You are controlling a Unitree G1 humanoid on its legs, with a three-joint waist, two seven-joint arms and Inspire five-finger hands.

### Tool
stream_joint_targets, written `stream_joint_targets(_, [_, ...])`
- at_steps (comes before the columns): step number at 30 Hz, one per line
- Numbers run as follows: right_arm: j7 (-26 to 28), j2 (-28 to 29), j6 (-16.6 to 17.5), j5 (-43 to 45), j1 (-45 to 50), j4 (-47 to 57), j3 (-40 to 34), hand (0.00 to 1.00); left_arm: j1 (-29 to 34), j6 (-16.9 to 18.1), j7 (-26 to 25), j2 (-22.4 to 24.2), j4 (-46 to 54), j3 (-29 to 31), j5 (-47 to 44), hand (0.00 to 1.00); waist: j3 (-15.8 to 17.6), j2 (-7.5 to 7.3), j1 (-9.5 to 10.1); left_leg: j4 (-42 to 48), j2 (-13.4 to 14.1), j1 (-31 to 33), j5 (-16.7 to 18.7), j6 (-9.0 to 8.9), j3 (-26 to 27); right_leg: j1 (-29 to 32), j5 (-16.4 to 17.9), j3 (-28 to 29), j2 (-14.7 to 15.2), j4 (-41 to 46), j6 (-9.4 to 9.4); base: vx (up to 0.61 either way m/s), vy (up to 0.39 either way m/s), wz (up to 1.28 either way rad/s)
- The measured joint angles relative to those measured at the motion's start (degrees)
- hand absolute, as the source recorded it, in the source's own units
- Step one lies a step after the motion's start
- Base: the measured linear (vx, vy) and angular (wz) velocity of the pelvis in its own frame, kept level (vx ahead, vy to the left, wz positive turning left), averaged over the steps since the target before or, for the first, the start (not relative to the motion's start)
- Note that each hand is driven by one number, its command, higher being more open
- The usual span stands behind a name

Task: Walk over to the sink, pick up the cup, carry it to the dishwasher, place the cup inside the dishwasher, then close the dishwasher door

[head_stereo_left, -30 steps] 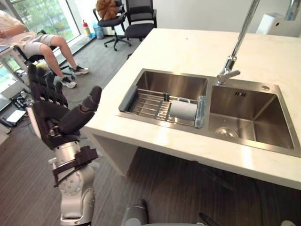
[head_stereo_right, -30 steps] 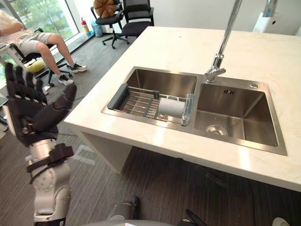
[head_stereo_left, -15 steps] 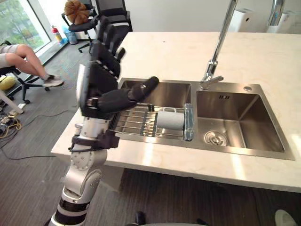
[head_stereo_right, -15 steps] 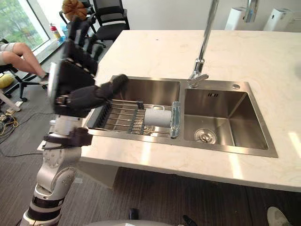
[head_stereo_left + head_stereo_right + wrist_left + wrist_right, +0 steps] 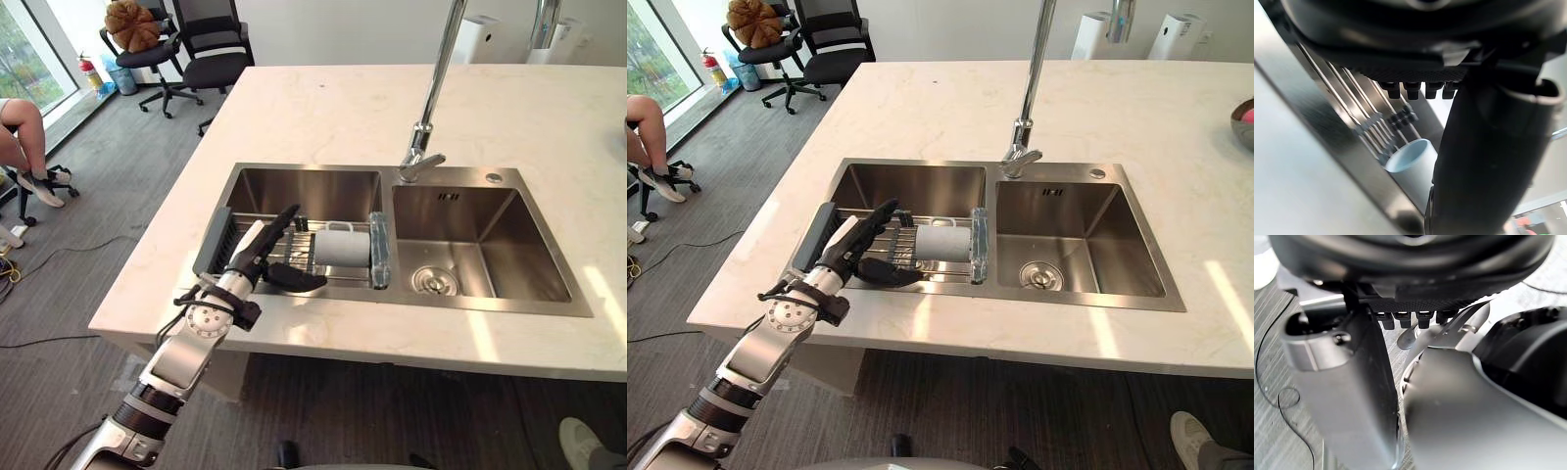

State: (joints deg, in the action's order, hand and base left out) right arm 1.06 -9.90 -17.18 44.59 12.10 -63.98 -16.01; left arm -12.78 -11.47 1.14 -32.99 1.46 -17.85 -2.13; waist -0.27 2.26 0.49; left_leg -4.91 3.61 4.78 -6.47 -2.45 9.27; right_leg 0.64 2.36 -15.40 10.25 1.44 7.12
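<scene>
**At the sink: cup not yet grasped**

Over the sink [image 5: 304, 184], the left hand [image 5: 257, 257] hovers released, fingers straight and thumb spread, just above the rack [image 5: 212, 243]. Just past its thumb, the cup [image 5: 343, 247] lies on its side on that rack (untouched, as far as can be seen). The right hand [image 5: 1415, 269] hangs low over the floor [image 5: 1283, 382], apparently relaxed and holding nothing. Judging by where the robot stands, the walk looks done. Grasping the cup, carrying it to the dishwasher, loading it and shutting the door are all left.
</scene>
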Motion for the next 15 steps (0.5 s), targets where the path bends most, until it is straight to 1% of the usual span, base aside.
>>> stream_joint_targets(2, [0.0, 0.2, -0.5, 0.8, 0.1, -0.2, -0.6, 1.00, 0.0, 2.9, -0.4, -1.5, 0.0, 0.1, 3.1, 1.00, 0.2, -0.41, 0.03, 0.0, 0.0, -0.2, 0.0, 0.00, 0.1, -0.3, -0.2, 0.1, 0.0, -0.5, -0.09, -0.03, 0.013, -0.03])
stream_joint_targets(3, [0.0, 0.3, -0.6, 0.8, 0.1, -0.2, -1.0, 1.00, 0.0, 3.6, -0.6, -1.9, 0.0, 0.1, 4.4, 1.00, 0.3, -0.46, 0.01, 0.0, 0.0, -0.3, 0.0, -0.01, 0.2, -0.4, -0.2, 0.2, -0.1, -0.6, -0.12, -0.02, 0.012, -0.10])
stream_joint_targets(4, [0.3, 0.4, -0.8, 0.9, 0.1, -0.3, -1.7, 1.00, -0.2, 5.0, -1.0, -3.0, 0.0, 0.1, 6.8, 1.00, 0.4, -0.58, 0.00, -0.1, 0.1, -0.5, 0.0, -0.03, 0.7, -0.4, -0.3, 0.7, -0.1, -0.8, -0.19, -0.01, 0.008, -0.12])
stream_joint_targets(8, [1.0, 1.0, -0.9, 1.0, 0.3, -0.3, -3.0, 1.00, -1.9, 5.9, -1.6, -4.7, 0.0, 0.9, 7.9, 1.00, 0.8, -1.11, -0.04, -0.2, 0.5, -0.6, 0.1, -0.12, 1.5, -0.4, -1.0, 1.4, -0.6, -1.8, -0.44, -0.01, -0.004, -0.13])
stream_joint_targets(9, [1.2, 1.2, -1.0, 1.0, 0.3, -0.3, -3.8, 1.00, -2.2, 6.3, -2.1, -4.7, -0.1, 1.7, 7.8, 1.00, 0.9, -1.26, -0.05, -0.3, 0.6, -0.6, 0.1, -0.21, 1.9, -0.4, -1.3, 1.8, -0.7, -2.1, -0.50, 0.00, -0.009, -0.15])
stream_joint_targets(13, [2.2, 1.4, -1.0, 0.9, 0.6, -0.3, -4.0, 1.00, -4.4, 7.4, -3.7, -5.1, -2.7, 1.8, 7.7, 1.00, 1.0, -1.45, -0.37, -0.3, 0.7, -0.8, 0.2, -0.32, 2.5, -0.4, -1.7, 2.5, -0.8, -2.5, -0.42, 0.01, 0.000, -0.10])
stream_joint_targets(15, [2.6, 1.5, -1.1, 0.9, 0.7, -0.3, -4.4, 1.00, -5.2, 9.5, -3.7, -5.3, -4.0, 1.8, 7.6, 1.00, 1.1, -1.57, -0.60, -0.3, 0.7, -0.9, 0.3, -0.33, 2.7, -0.4, -1.8, 2.6, -0.8, -2.5, -0.35, 0.00, 0.001, -0.04])
